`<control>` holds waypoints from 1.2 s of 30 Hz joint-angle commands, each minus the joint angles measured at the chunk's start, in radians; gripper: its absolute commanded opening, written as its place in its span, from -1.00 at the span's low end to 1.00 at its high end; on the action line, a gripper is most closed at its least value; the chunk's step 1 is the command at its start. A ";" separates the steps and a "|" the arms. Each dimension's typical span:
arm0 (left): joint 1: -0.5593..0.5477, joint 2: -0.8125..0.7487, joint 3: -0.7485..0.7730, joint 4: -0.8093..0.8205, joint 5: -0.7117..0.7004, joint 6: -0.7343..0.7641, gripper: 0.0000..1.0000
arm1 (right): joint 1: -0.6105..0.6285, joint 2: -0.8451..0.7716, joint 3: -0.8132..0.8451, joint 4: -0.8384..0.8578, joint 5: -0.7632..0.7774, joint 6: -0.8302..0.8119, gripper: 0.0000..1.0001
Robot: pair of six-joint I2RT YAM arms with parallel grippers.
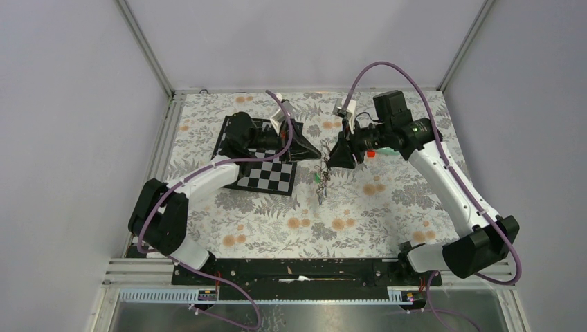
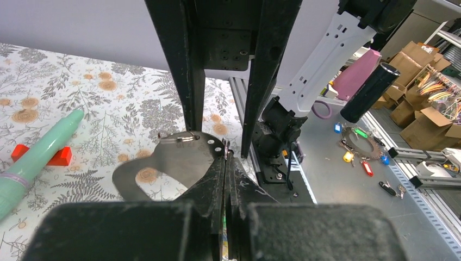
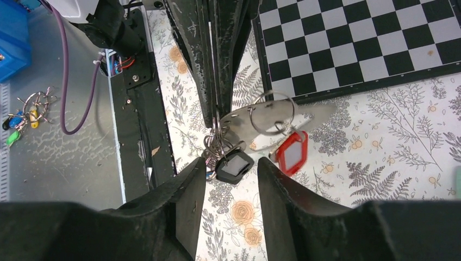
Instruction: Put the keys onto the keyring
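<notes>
Left claw [image 3: 216, 117]: clenched, fingers pressed flat together. A thin grey wire runs between the fingers, seen edge-on. It is probably the keyring [image 3: 215, 132], though the pinch point is too narrow to be sure.

Keys [image 3: 228, 155]: bunched just below the left claw's tips, hanging clear of the desk [image 1: 346, 228]. A black tag [image 3: 235, 167] is lowest in the bunch. A red tag [image 3: 292, 153] hangs off to one side on a round ring of its own. That ring passes through a flat metal plate [image 3: 272, 118], which juts sideways from the left claw's tips.

Right claw [image 3: 231, 179]: released, fingers apart with a clear gap. It faces the left claw tip to tip. The black tag sits just ahead of the gap, and neither finger is seen touching it.

From above, the two claws meet nose to nose over the middle of the desk, and the bunch dangles beneath the meeting point.

Checkerboard [image 1: 263, 173]: flat on the desk behind and below the left claw.

Green tube [image 2: 38, 155]: lies on the desk well off to the side of the left claw, with a red block [image 2: 60, 157] touching it.
</notes>
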 commanded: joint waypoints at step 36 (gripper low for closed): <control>-0.004 -0.010 -0.026 0.434 0.014 -0.284 -1.00 | -0.009 -0.040 -0.073 0.154 -0.160 0.078 -1.00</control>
